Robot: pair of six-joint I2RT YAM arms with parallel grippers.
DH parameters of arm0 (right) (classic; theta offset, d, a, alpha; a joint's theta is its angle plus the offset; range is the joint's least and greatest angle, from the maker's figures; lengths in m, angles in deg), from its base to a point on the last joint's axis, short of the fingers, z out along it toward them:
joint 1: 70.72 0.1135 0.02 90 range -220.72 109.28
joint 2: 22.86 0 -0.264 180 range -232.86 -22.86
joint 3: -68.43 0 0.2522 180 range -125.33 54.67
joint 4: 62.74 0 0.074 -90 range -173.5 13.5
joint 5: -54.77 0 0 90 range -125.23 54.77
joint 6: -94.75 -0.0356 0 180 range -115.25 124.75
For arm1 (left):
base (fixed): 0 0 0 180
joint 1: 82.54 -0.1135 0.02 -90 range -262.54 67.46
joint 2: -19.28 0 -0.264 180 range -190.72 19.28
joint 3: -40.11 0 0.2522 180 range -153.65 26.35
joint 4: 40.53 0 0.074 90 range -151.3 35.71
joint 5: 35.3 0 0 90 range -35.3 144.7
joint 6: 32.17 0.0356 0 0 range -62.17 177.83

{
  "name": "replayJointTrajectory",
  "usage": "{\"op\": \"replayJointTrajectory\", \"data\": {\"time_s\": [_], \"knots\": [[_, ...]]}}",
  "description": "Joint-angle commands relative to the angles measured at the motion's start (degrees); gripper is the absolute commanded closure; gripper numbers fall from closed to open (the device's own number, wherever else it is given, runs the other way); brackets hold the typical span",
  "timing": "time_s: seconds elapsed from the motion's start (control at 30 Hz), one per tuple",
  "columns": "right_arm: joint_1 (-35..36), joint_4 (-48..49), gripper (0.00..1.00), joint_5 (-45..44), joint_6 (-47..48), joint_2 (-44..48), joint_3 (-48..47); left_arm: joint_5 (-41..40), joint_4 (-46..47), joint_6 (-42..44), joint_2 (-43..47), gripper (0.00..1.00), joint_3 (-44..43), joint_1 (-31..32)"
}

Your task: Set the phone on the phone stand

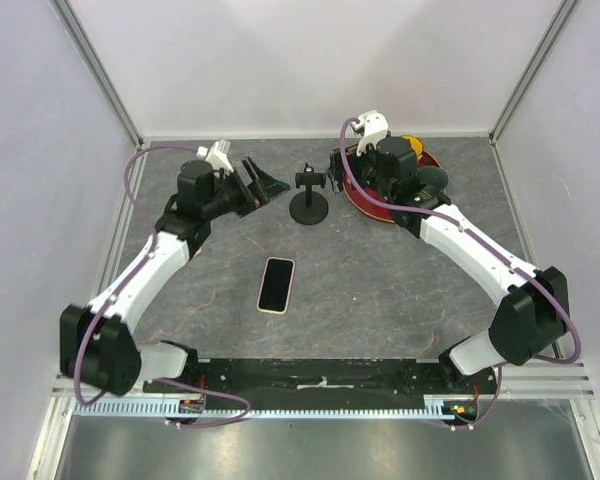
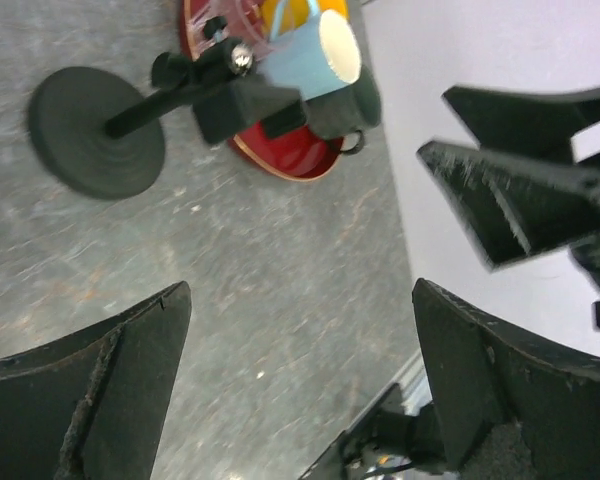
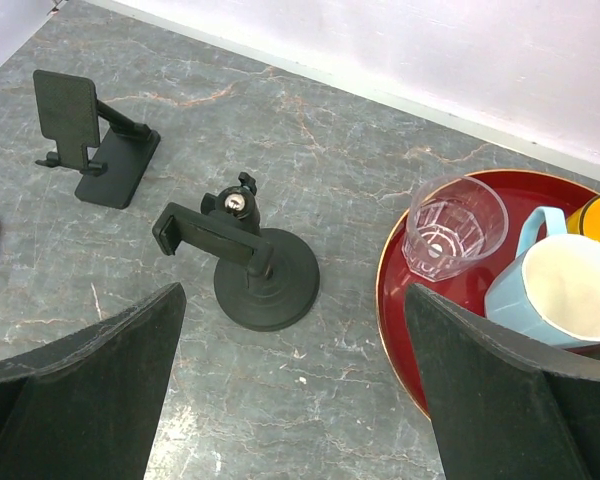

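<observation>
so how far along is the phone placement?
Done: nothing. The pink-cased black phone lies flat on the grey marbled table, apart from the black round-base stand and the black folding stand. In hand: nothing; left gripper and right gripper both open, empty. Left: grasp, lift, place.

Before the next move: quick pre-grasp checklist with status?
1. Phone lies flat on the table, nothing touching it: ok.
2. Left claw open and empty: ok.
3. Right claw open and empty: ok.
4. A claw positioned over the phone: not ok. Both sit farther back, by the stands and the red tray.
5. Round-base stand upright, clamp empty: ok.
6. Folding stand upright and empty: ok. Which of the two stands is the target: cannot tell.
</observation>
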Motion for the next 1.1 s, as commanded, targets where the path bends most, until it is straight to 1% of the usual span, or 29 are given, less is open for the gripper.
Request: {"op": "replayJointTrajectory", "data": {"time_s": [0.0, 0.03, 0.1, 0.13, 0.17, 0.27, 0.37, 0.47, 0.5, 0.53, 0.6, 0.77, 0.8, 0.97, 1.07], "knots": [[0.08, 1.67, 0.02, -0.71, 0.76, 1.82, -0.22, -5.69, -12.69, 12.05, 7.90, 0.03, 3.04, -0.01], [0.08, 1.58, 0.02, -0.79, 0.76, 2.00, -0.31, -6.48, -16.80, 13.19, 10.18, 0.03, 3.74, 0.17], [0.08, 1.14, 0.02, -1.14, 0.67, 2.09, -0.49, -8.24, -20.77, 16.79, 11.77, 0.04, 4.19, 0.35], [0.08, 1.14, 0.02, -1.14, 0.67, 2.35, -0.49, -9.20, -24.45, 18.02, 12.65, 0.05, 4.10, 1.22], [0.08, 1.05, 0.02, -1.14, 0.50, 2.44, -0.49, -11.74, -26.57, 20.30, 12.92, 0.05, 4.01, 1.83], [0.08, 0.70, 0.02, -1.14, 0.50, 2.96, -0.66, -17.98, -31.67, 23.82, 13.01, 0.05, 3.57, 5.43], [0.08, 0.61, 0.02, -1.32, 0.50, 3.23, -0.57, -22.11, -35.45, 25.94, 10.30, 0.05, 2.52, 9.39], [0.08, 0.35, 0.02, -1.67, 0.67, 3.23, -0.58, -25.29, -36.78, 27.70, 7.40, 0.05, 0.85, 14.75], [0.17, 0.35, 0.02, -1.76, 0.67, 3.23, -0.57, -26.86, -37.40, 28.05, 5.04, 0.04, 0.33, 16.07], [0.08, 0.35, 0.02, -1.76, 0.76, 3.05, -0.57, -27.23, -37.40, 28.32, 3.97, 0.04, -0.72, 18.08], [0.08, 0.08, 0.02, -1.94, 1.02, 3.05, -0.66, -26.88, -37.23, 29.02, 0.03, 0.03, -1.43, 20.02], [0.08, -0.09, 0.02, -3.43, 1.99, 3.76, -0.31, -25.91, -36.35, 30.95, -7.72, 0.01, -3.98, 22.40], [0.08, -0.09, 0.02, -3.52, 2.16, 3.84, -0.05, -26.35, -37.39, 30.96, -9.99, 0.00, -5.20, 22.75], [0.08, -0.44, 0.02, -4.92, 2.78, 3.84, 0.04, -30.39, -39.16, 27.10, -10.81, 0.00, -5.66, 23.02], [0.08, -0.36, 0.02, -4.31, 2.61, 3.84, 0.04, -31.10, -39.78, 25.86, -10.63, 0.00, -4.25, 23.02]]}}
